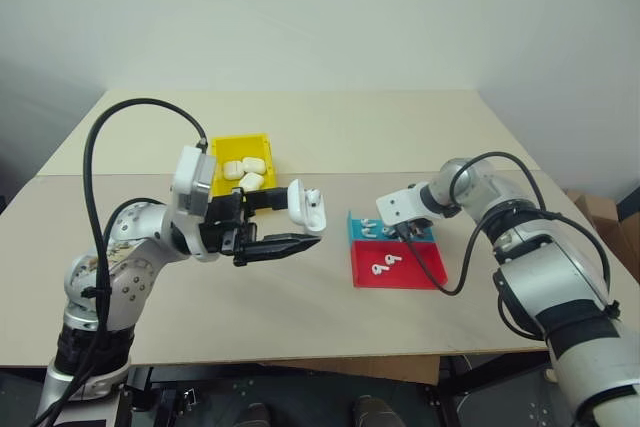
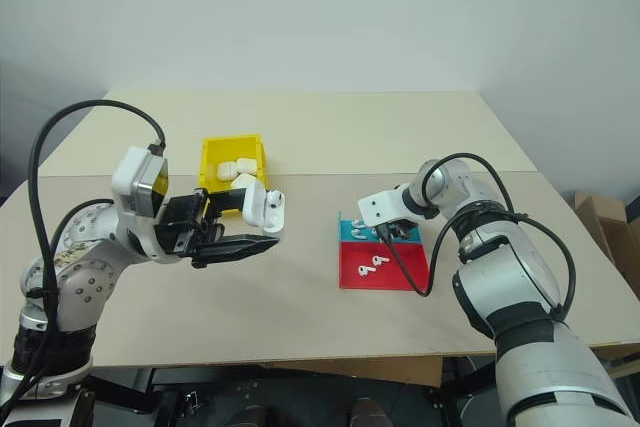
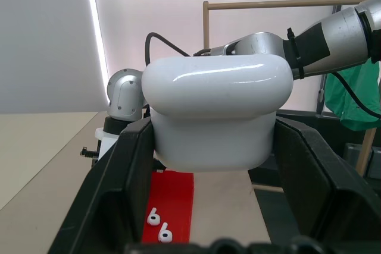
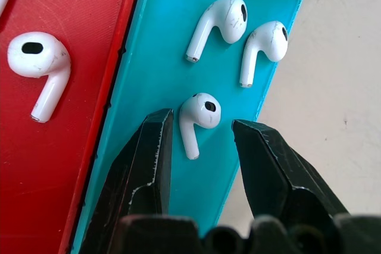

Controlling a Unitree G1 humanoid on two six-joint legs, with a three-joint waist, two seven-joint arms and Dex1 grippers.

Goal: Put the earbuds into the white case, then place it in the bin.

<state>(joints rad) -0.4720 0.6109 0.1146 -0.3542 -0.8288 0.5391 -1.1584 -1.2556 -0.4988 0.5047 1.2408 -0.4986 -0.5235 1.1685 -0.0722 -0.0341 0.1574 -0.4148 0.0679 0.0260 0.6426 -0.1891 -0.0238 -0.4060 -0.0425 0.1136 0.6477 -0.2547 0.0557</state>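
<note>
Left gripper [image 1: 292, 224] clamps the small smooth white plastic case [image 1: 306, 207], lid open, above the table, right of the bright yellow rectangular plastic bin [image 1: 243, 147]. Left wrist view: black fingers [image 3: 125, 176] pinch it. Right wrist view: right gripper [image 4: 199, 132], jaws parted, straddles one tiny glossy white earbud [image 4: 198, 117] in the flat blue tray [image 4: 164, 57].
</note>
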